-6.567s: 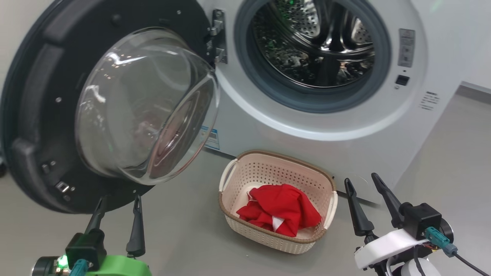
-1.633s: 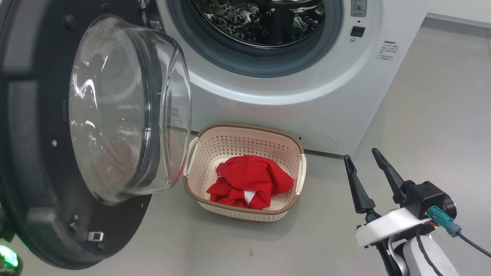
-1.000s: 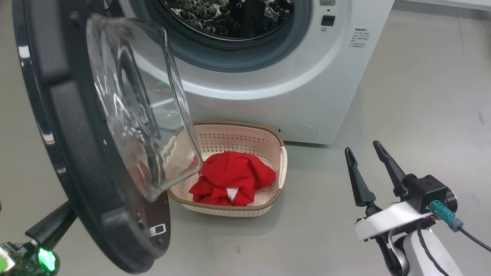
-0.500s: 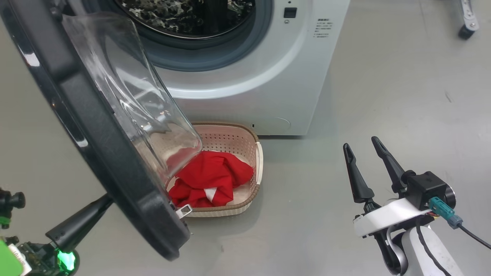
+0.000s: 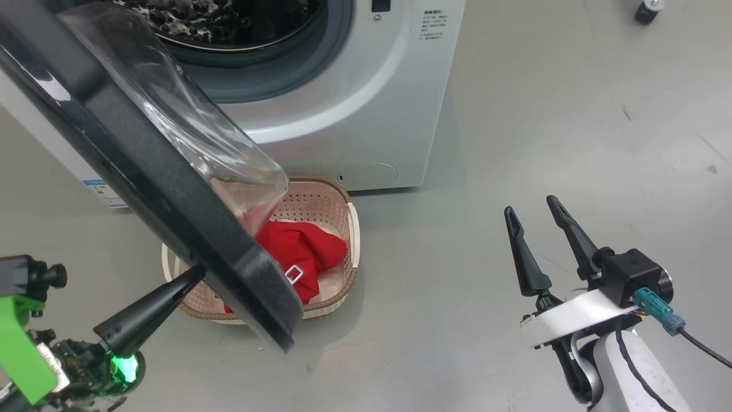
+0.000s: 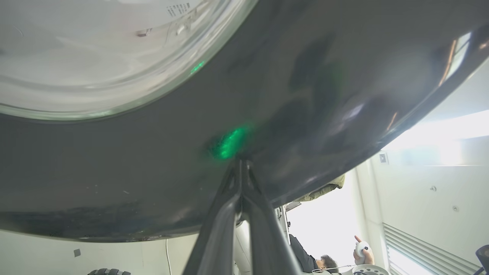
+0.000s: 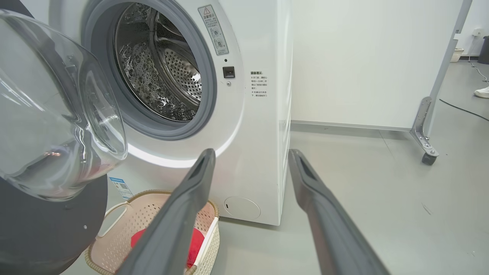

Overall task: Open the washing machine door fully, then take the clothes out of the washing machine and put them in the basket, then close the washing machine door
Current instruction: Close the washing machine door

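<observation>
The washing machine door (image 5: 171, 189) stands partly swung, its black rim slanting across the basket (image 5: 350, 229). Its glass bowl (image 5: 189, 126) faces the steel drum (image 7: 160, 72) of the white washing machine (image 5: 354, 114). Red clothes (image 5: 306, 252) lie in the cream basket, partly hidden by the door. My left gripper (image 5: 191, 276) is shut with nothing in it. In the left wrist view its tip (image 6: 240, 163) presses on the door's glossy outer face (image 6: 153, 160). My right gripper (image 5: 530, 206) hangs open over bare floor to the right, holding nothing.
Grey floor (image 5: 543, 114) spreads to the right of the washer. A wheeled foot of a white partition (image 7: 424, 133) stands at the back right, with a shoe (image 7: 482, 91) beyond it. A person (image 6: 321, 261) sits behind me.
The head camera has turned. The door has swung further towards the washer and now covers more of the basket, with my shut left gripper against its outer face. The right gripper stays open.
</observation>
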You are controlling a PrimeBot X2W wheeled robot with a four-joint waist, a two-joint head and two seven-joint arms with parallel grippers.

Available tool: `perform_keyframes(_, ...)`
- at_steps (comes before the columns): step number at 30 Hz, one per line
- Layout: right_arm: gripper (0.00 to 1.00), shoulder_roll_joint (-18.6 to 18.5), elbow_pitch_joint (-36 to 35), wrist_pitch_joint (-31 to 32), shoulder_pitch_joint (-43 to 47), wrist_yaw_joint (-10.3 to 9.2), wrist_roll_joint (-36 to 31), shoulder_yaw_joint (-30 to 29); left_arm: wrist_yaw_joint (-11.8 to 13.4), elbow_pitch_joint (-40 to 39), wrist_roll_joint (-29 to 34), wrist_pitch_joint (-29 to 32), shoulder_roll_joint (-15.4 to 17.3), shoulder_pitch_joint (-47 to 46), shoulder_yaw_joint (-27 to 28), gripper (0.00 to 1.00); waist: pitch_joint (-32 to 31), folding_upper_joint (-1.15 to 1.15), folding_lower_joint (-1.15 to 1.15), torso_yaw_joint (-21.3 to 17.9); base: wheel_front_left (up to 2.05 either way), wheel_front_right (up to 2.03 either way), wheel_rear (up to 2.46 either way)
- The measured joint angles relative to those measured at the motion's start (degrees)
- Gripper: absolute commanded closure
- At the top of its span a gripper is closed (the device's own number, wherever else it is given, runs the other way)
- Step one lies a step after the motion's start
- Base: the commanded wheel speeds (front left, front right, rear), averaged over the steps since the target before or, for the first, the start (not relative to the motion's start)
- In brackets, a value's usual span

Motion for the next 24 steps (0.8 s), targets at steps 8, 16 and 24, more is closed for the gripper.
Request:
perform_keyframes(8, 0.00, 0.0, -0.4, 0.0, -1.4, 0.00, 0.1, 0.4, 0.7, 1.7, 0.0, 0.0, -0.4, -4.6, -1.5, 1.00, 1.8, 0.00, 0.00, -2.3, 0.00, 0.00, 0.00)
perform_keyframes(16, 0.00, 0.1, -0.7, 0.0, -2.8, 0.00, 0.5, 1.5, 2.6, 3.9, 0.0, -0.5, -0.6, -9.5, -2.1, 1.00, 3.8, 0.00, 0.00, -4.6, 0.00, 0.00, 0.00)
perform_keyframes(24, 0.00, 0.2, -1.2, 0.0, -4.1, 0.00, 1.1, 2.2, 4.6, 5.8, 0.1, -0.6, -0.7, -15.6, -3.9, 1.00, 6.5, 0.00, 0.00, -7.3, 0.00, 0.00, 0.00)
